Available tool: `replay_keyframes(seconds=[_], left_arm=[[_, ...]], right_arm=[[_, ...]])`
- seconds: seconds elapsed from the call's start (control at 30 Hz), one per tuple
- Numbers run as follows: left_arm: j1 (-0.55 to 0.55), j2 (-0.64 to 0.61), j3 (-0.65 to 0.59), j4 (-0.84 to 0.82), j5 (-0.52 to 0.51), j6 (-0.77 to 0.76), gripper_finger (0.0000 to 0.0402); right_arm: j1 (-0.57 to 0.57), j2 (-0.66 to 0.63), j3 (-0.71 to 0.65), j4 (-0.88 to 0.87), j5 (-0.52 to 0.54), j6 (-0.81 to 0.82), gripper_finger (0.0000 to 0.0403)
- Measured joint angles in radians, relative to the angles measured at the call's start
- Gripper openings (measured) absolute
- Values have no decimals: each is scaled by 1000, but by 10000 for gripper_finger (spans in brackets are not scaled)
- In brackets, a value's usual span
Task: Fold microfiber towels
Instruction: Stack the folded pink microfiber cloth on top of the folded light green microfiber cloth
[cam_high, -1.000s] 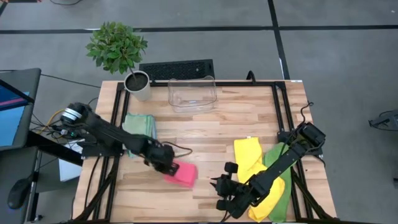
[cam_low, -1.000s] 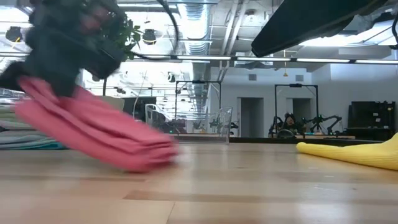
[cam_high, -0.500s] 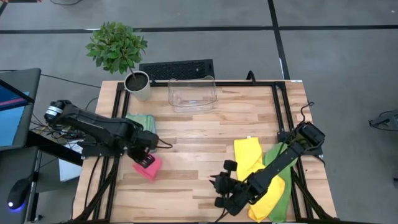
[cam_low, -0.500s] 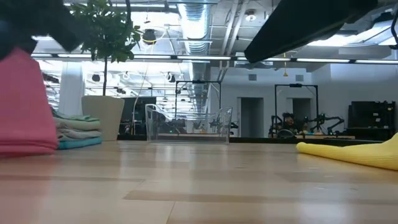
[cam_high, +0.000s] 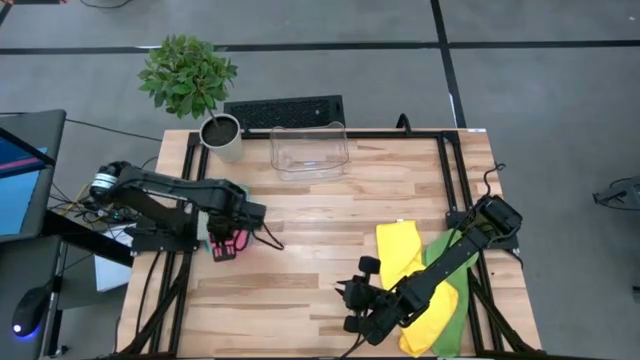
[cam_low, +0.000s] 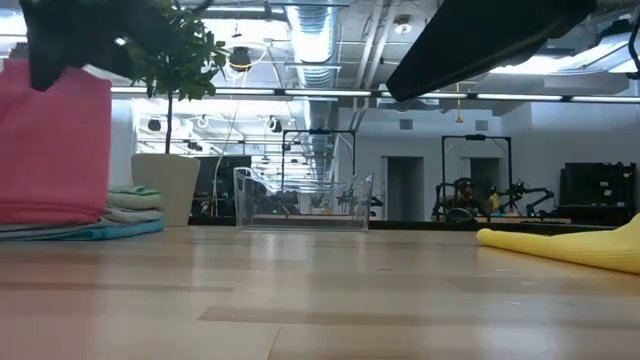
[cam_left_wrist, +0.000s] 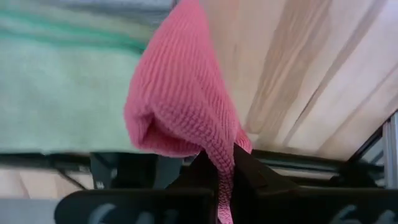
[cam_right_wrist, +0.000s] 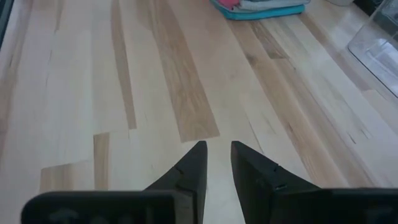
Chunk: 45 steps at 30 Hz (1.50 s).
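the left gripper is clamped tight on the folded pink towel, holding it over the near edge of the stack of folded towels at the left side of the table, and i'd guess it hangs there because the pink one is meant to go on top of that pile. in the low view the pink towel hangs as a flat, squared slab with its lower edge touching or just above the stack, so it looks nearly set down but not let go. from the left wrist view the pink cloth bulges out of the pinched fingers in a soft looped fold, knitted in texture, with the pale green top layer of the pile beside it. the pile shows pale green, grey and teal layers, lying neat and flat. the right gripper waits low over bare wood at the near middle, its fingers a narrow gap apart and holding nothing, probably parked close to the unfolded yellow towel and the green towel that lie rumpled under the right arm at the near right. a clear plastic bin stands empty at the far edge, next to a potted plant.
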Motion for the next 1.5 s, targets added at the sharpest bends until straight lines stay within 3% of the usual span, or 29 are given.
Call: replay_keyframes(seconds=[0.33, 0.73, 0.83, 1.0, 1.27, 1.4, 1.5], left_arm=[[62, 91, 15, 0, -71, 295, 0], [119, 62, 76, -4, -303, 445, 0], [140, 54, 76, -4, -314, 426, 0], [135, 29, 87, -3, -155, 303, 0], [89, -106, 89, -2, -270, 201, 0], [95, -145, 89, -2, -294, 197, 0], [95, -152, 88, -3, -288, 209, 0]], right_arm=[[0, 0, 0, -24, 0, -2, 98], [-17, 0, 0, -42, 1, -3, 98], [-21, 0, 0, -47, 1, -3, 98], [-28, 0, 0, -54, 1, -3, 98], [-40, 0, 0, -38, 2, -9, 98], [-65, 0, 0, 51, 0, -159, 98], [-129, 0, 0, 187, -86, -349, 99]])
